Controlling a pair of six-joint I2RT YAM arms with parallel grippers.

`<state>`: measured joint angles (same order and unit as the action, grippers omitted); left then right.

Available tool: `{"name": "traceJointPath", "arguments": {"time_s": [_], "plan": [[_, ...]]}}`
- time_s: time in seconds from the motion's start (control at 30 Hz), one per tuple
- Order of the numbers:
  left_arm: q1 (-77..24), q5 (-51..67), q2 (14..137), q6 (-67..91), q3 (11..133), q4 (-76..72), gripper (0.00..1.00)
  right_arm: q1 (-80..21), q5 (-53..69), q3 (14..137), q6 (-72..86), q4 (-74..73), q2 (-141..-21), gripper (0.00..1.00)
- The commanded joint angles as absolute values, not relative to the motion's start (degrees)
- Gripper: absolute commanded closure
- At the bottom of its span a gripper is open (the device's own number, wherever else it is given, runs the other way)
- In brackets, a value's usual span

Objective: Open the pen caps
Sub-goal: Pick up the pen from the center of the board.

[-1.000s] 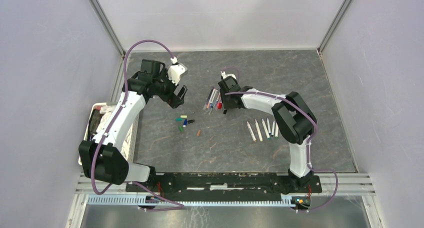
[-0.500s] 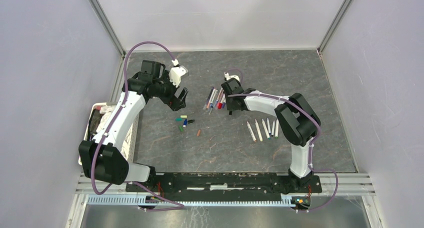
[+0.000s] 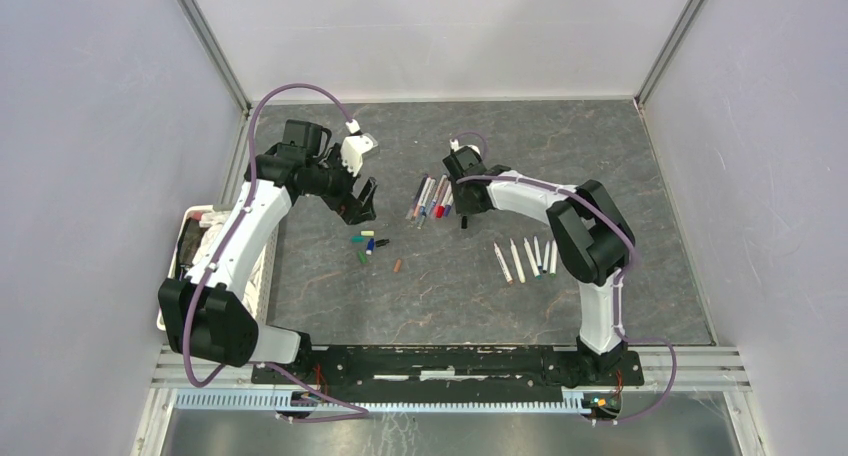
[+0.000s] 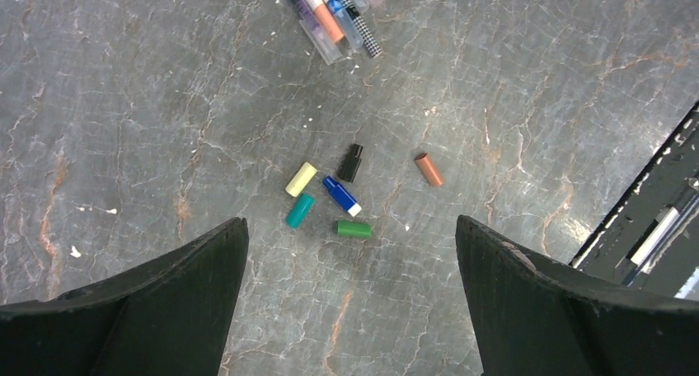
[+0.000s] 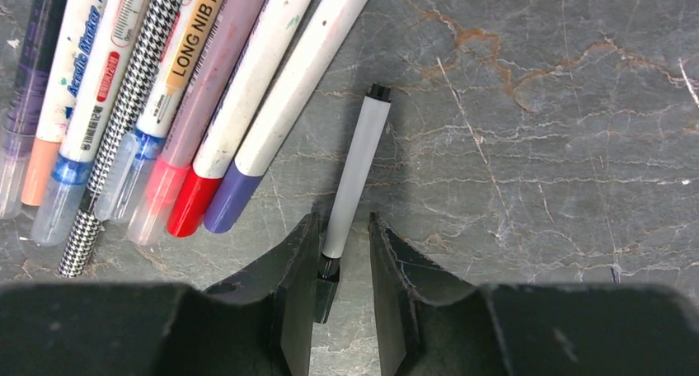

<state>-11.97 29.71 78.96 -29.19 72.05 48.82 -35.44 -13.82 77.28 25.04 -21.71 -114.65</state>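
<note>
Two grippers: left gripper point(image 3: 357, 201) wide open, empty; right gripper point(image 5: 342, 223) barely open around a white pen point(image 5: 356, 170). Basket point(image 3: 265, 271) things too blurry.

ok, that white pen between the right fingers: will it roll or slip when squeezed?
Likely rolls: the white pen is a smooth round barrel lying loose on the table. It looks stiff and light, so bending seems unlikely. The right gripper straddles one end, so it may pivot when pinched.

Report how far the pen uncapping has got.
Looks done: six loose coloured plastic caps and a row of uncapped white pens. In hand: the right gripper straddles a thin white pen, jaws not clamped. Still to do: the bundle of capped markers.
</note>
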Motion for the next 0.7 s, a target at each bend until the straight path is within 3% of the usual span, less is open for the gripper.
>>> {"name": "traceJointPath", "arguments": {"time_s": [0.0,0.2,0.4,0.5,0.67], "plan": [[-12.1,32.6,79.1,-31.6,74.8,50.0,0.0,-34.9,-16.0,80.7,24.4,-25.2,-117.6,0.67],[-12.1,32.6,78.9,-32.0,75.0,50.4,0.0,-34.8,-15.9,84.1,24.8,-26.6,-120.3,0.71],[-12.4,34.5,78.8,-32.8,74.7,51.1,0.0,-34.2,-16.0,82.0,25.6,-25.3,-118.8,0.9],[-12.9,35.9,79.0,-32.4,74.4,51.3,0.01,-34.1,-15.8,78.7,26.3,-22.8,-114.8,0.99],[-14.2,37.6,80.0,-30.0,75.3,51.3,0.01,-34.7,-14.6,70.6,30.1,-14.9,-102.9,1.0]]}}
